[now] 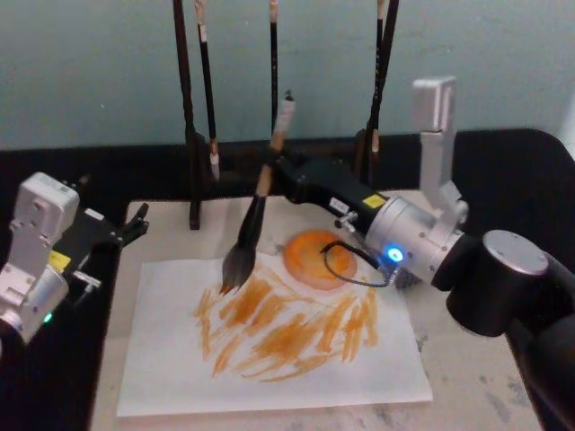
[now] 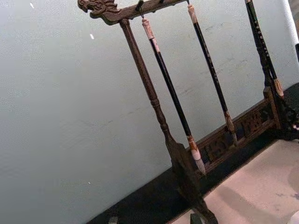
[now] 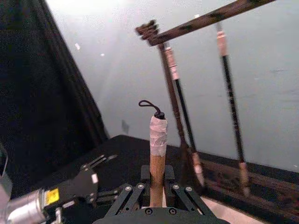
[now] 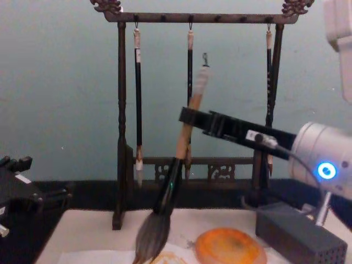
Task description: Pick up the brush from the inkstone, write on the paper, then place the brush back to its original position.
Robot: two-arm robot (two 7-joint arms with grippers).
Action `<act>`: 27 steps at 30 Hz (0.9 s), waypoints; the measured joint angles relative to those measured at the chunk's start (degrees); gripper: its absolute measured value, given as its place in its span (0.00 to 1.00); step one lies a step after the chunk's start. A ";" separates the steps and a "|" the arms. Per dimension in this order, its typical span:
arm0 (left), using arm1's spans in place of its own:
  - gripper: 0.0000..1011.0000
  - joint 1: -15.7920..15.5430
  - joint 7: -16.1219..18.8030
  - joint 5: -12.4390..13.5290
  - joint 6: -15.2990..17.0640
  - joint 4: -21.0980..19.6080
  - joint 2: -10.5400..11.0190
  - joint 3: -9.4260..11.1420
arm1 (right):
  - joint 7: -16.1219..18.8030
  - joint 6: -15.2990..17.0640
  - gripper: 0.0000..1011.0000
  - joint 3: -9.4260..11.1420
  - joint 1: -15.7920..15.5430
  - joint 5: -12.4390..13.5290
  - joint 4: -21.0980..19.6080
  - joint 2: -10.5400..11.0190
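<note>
The brush [image 1: 254, 223] is tilted, its bushy bristles touching the upper left part of the paper [image 1: 171, 368], which is covered with orange strokes. My right gripper [image 1: 274, 172] reaches in from the right and is shut on the brush's tan handle [image 4: 187, 129], below the white end cap [image 3: 158, 133]. The round orange inkstone [image 1: 314, 259] lies at the paper's far edge, right of the bristles [image 4: 148, 239]. My left gripper [image 1: 121, 229] rests open at the table's left side, away from the paper.
A dark wooden rack [image 4: 122, 110] with three thin hanging brushes [image 2: 170, 88] stands behind the paper. A grey perforated block [image 4: 300, 239] sits right of the inkstone [image 4: 228, 247]. The beige mat [image 1: 476, 359] extends beyond the paper to the right.
</note>
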 joint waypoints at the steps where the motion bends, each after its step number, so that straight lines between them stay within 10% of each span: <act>1: 0.99 0.00 0.00 0.00 0.00 0.00 0.00 0.00 | 0.20 -0.06 0.17 -0.28 0.06 -0.49 0.02 -0.14; 27: 0.99 0.00 0.00 0.00 0.00 0.00 0.00 0.00 | 7.25 -0.36 0.17 -3.26 -0.39 -7.89 -0.82 -1.63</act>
